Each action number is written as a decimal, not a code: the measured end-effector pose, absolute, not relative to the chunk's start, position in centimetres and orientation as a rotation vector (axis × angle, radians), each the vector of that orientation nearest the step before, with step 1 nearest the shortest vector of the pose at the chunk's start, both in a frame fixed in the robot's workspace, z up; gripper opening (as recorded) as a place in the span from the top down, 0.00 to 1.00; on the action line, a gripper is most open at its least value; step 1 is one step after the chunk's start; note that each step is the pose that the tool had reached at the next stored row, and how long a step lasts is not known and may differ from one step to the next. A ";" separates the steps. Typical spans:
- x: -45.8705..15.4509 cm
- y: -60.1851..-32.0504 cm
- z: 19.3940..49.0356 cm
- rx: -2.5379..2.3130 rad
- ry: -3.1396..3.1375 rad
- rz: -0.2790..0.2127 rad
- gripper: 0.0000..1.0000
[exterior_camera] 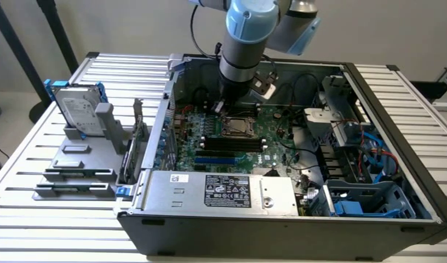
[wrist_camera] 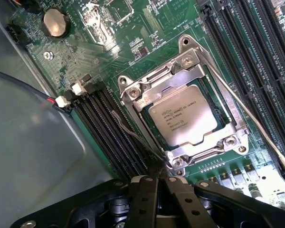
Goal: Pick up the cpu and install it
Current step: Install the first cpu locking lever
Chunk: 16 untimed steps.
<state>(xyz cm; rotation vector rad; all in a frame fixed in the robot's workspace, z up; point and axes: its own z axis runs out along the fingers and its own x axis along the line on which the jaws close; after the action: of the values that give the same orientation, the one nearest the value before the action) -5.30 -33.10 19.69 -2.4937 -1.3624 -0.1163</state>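
Misalignment is worrying us: we are seeing the cpu lying flat inside the socket while the gripper, pressed together on nothing visible, is hovering just beside that socket, where a nudge could skew it or snag the lever.

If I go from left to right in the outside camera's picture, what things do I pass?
hard drive with blue brackets → cpu → blue cables
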 end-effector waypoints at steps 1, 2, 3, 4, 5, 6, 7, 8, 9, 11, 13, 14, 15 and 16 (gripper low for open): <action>-5.3 -33.1 19.7 -2.494 -1.361 -0.115 0.89; -5.3 -33.1 19.7 -2.494 -1.361 -0.115 0.89; -5.3 -33.1 19.7 -2.494 -1.361 -0.115 0.89; -5.3 -33.1 19.7 -2.494 -1.361 -0.115 0.89; -5.3 -33.1 19.7 -2.494 -1.361 -0.115 0.89; -5.3 -33.1 19.7 -2.495 -1.360 -0.115 0.89; -5.3 -33.1 19.7 -2.495 -1.360 -0.115 0.89; -5.3 -33.1 19.7 -2.495 -1.360 -0.115 0.89; -5.3 -33.1 19.7 -2.495 -1.360 -0.115 0.89; -5.3 -33.1 19.7 -2.495 -1.360 -0.115 0.89; -5.3 -33.1 19.7 -2.495 -1.360 -0.115 0.89; -5.3 -33.1 19.7 -2.495 -1.360 -0.115 0.89; -5.2 -33.1 19.7 -2.495 -1.360 -0.115 0.89; -5.2 -33.1 19.7 -2.495 -1.360 -0.115 0.89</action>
<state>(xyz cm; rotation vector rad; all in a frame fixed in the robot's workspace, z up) -5.22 -33.09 19.74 -2.4954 -1.3605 -0.1149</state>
